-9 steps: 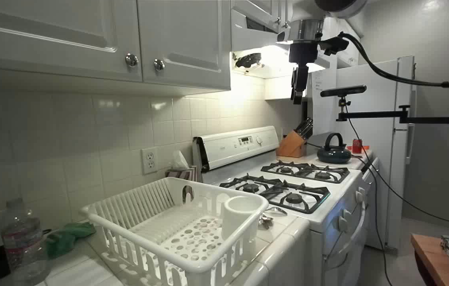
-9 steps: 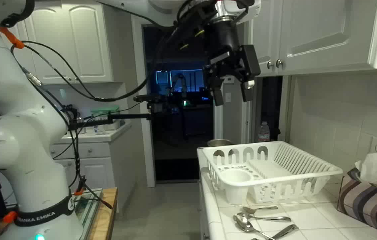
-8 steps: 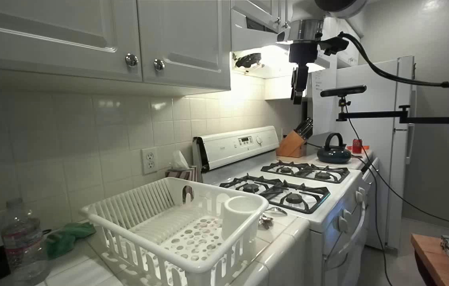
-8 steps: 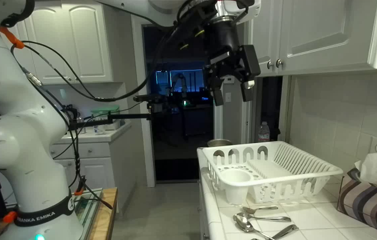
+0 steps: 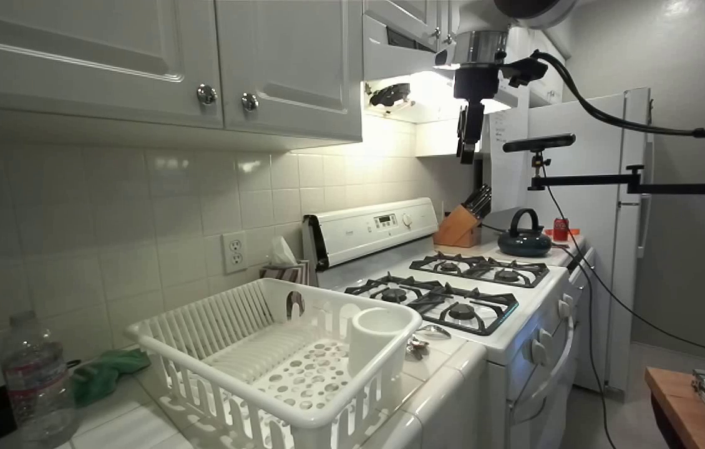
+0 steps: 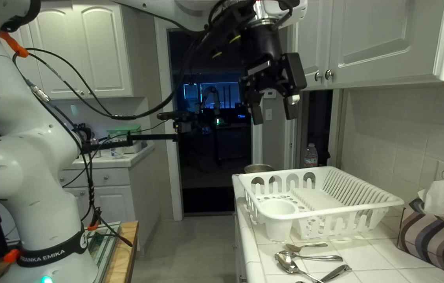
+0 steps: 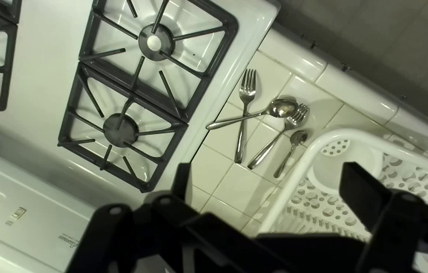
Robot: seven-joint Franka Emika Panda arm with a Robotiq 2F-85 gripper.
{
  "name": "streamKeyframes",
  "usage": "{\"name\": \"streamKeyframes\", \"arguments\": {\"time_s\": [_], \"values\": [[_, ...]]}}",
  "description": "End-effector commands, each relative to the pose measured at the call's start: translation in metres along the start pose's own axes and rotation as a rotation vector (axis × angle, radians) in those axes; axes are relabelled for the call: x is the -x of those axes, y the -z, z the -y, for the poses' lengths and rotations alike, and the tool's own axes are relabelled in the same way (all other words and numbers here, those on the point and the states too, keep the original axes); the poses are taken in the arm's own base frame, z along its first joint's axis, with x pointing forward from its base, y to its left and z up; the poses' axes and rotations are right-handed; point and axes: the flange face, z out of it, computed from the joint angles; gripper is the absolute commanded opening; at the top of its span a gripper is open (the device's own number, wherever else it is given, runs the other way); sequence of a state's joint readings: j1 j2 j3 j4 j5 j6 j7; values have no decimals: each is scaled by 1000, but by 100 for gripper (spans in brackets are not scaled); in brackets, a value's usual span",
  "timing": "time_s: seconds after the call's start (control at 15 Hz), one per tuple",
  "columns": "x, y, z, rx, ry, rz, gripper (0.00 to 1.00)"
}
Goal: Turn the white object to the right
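Note:
The large white dish rack [image 5: 221,377] stands upright on the tiled counter, and it also shows in an exterior view [image 6: 332,212]. A white cup [image 6: 279,228] sits in its corner nearest the cutlery. My gripper [image 6: 274,116] is open and empty, high above the counter and well above the rack, touching nothing. It also shows edge-on in an exterior view [image 5: 467,156]. In the wrist view, the gripper's fingers [image 7: 267,168] are wide apart; one overlaps the rack's cup, the other the stove's edge. The rack's rim [image 7: 287,194] runs between them, and part of the rack is hidden.
Several forks and spoons [image 7: 263,151] lie between rack and stove [image 5: 533,305]. A tissue box [image 6: 434,239] stands by the tiled wall. A bottle [image 5: 37,386] and green cloth [image 5: 109,374] are beyond the rack's far side. Upper cabinets [image 5: 290,68] overhang the counter.

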State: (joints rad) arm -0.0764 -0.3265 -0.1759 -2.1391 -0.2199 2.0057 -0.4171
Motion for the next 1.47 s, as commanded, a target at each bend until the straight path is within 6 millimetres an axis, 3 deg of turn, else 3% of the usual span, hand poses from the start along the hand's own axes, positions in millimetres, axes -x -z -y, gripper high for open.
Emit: {"name": "streamKeyframes", "arguments": {"time_s": [0.0, 0.2, 0.4, 1.0, 1.4], "values": [[0, 0, 0, 0, 0, 1, 100], [0, 0, 0, 0, 0, 1, 100], [-10, -7, 13, -33, -56, 13, 100], [-51, -58, 94, -47, -276, 102, 100], [-63, -104, 144, -139, -439, 185, 100]]}}
